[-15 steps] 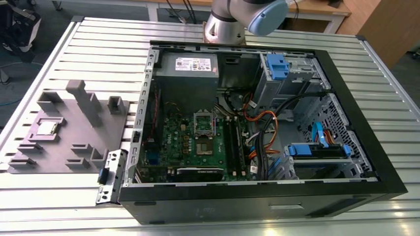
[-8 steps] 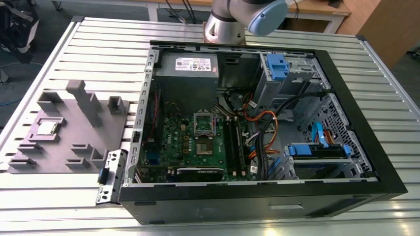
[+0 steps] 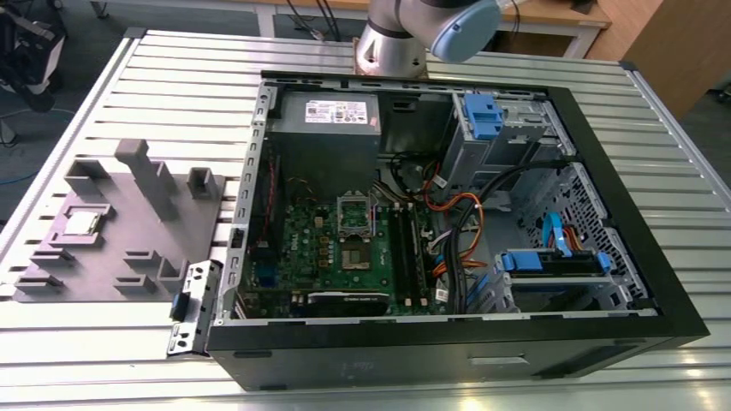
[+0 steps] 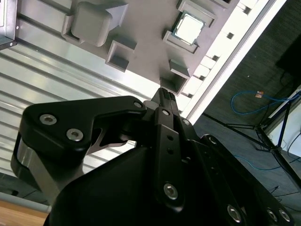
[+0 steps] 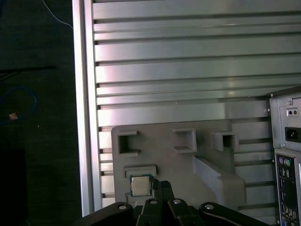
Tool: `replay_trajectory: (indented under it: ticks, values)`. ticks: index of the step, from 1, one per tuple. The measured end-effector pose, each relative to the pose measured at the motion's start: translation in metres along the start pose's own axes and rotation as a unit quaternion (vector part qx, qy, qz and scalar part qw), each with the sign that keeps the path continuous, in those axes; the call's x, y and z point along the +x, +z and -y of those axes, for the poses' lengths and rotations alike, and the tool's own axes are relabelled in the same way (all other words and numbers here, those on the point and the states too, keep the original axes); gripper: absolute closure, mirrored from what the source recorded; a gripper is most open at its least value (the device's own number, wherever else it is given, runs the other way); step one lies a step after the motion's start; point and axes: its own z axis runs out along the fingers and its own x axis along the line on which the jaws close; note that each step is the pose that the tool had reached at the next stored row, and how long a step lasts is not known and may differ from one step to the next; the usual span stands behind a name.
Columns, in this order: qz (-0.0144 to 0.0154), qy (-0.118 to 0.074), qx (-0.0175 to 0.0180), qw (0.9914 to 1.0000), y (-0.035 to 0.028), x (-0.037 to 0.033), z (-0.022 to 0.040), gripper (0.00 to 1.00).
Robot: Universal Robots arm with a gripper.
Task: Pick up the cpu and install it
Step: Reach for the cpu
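Note:
The cpu (image 3: 82, 223) is a small silvery square chip lying flat in a recess of the grey moulded tray (image 3: 115, 257), at the exterior view's left. Both wrist views look down on it: the cpu (image 4: 188, 27) (image 5: 140, 185) sits in its pocket on the tray (image 4: 141, 28) (image 5: 188, 141). My gripper (image 4: 164, 92) (image 5: 161, 187) hangs well above the tray, near the cpu but apart from it. Its black fingers are shut with nothing between them. On the green motherboard inside the open computer case (image 3: 639, 257), the socket (image 3: 354, 257) lies bare below its raised metal frame (image 3: 355, 212).
The arm's silver and blue joint (image 3: 417, 34) stands behind the case. A large grey power supply box (image 3: 325, 116), drive bays with blue clips (image 3: 554, 261) and loose cables (image 3: 457, 214) crowd the case. A slotted aluminium table (image 3: 171, 77) carries everything, with its edge (image 5: 87, 117) close to the tray.

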Motion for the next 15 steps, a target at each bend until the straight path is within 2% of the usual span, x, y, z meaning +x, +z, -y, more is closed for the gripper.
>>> replay_trajectory:
  ticks: [15]
  values:
    - [0.0,0.0,0.0,1.0,0.0046,0.0084,0.0008,0.89]
